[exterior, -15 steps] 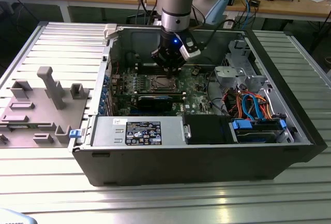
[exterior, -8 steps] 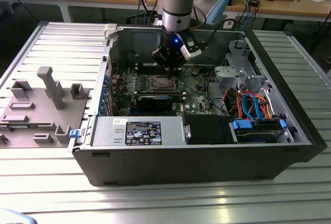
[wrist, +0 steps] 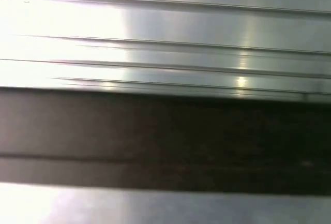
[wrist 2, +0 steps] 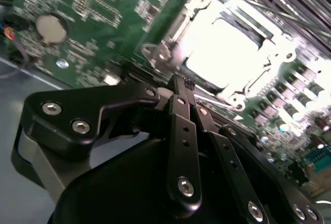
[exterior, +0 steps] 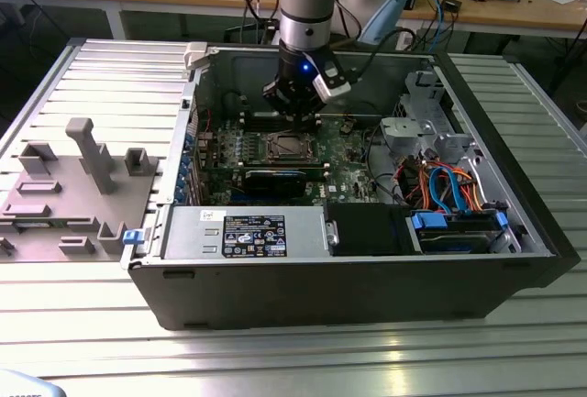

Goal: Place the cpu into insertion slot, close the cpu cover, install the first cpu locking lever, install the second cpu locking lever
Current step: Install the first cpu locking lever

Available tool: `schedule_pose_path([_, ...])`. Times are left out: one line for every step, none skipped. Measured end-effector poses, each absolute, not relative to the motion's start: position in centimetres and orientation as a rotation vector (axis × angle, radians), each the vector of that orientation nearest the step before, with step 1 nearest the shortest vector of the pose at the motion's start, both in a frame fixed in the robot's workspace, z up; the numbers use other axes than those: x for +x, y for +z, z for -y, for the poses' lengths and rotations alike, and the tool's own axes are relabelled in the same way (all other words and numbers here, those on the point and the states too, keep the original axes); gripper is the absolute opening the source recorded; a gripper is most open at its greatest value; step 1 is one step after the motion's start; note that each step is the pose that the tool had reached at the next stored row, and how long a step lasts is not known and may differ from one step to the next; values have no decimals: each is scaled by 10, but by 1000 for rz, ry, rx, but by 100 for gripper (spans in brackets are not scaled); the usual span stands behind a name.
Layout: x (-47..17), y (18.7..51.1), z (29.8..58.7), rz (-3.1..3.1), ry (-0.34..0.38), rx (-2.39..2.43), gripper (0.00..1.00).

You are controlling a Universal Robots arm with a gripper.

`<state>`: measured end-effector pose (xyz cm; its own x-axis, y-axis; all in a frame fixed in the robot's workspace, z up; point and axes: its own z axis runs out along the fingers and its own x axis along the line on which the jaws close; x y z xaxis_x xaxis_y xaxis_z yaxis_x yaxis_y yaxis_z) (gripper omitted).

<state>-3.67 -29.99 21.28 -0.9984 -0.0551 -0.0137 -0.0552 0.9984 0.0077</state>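
just beyond the shut jaws, cpu (wrist 2: 223,53) seated, cpu cover (wrist 2: 170,53) down

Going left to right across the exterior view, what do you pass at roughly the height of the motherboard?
Grey plastic fixture → green motherboard with the insertion slot, gripper just above it → grey metal drive bracket → orange and blue cables.

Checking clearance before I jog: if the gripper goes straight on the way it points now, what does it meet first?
Most likely the cpu cover, closed over the cpu in the insertion slot; the gripper, fingers together, points at its near edge. Depth is unclear.
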Motion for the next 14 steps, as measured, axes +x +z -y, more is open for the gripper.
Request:
schedule_pose_path([-41, 213, 300, -3126, 14, -86, 11])
schedule_pose_path([-49, 213, 300, -3124, 17, -86, 11])
schedule_pose_path([-50, 213, 300, -3124, 18, -86, 11])
schedule_pose_path([-51, 213, 300, -3124, 18, -86, 11])
schedule_pose_path([-51, 213, 300, -3124, 18, -86, 11])
schedule_pose_path([-51, 213, 300, -3124, 18, -87, 11])
schedule_pose_path([-51, 213, 300, -3124, 18, -88, 11])
schedule_pose_path([-51, 213, 300, -3124, 18, -88, 11])
schedule_pose_path([-50, 213, 300, -3124, 18, -89, 11])
schedule_pose_path([-49, 213, 300, -3124, 18, -89, 11])
schedule_pose_path([-49, 212, 300, -3124, 18, -89, 11])
schedule_pose_path([-48, 212, 300, -3124, 18, -89, 11])
schedule_pose_path([-47, 212, 300, -3124, 18, -90, 11])
schedule_pose_path([-46, 212, 300, -3125, 18, -90, 11])
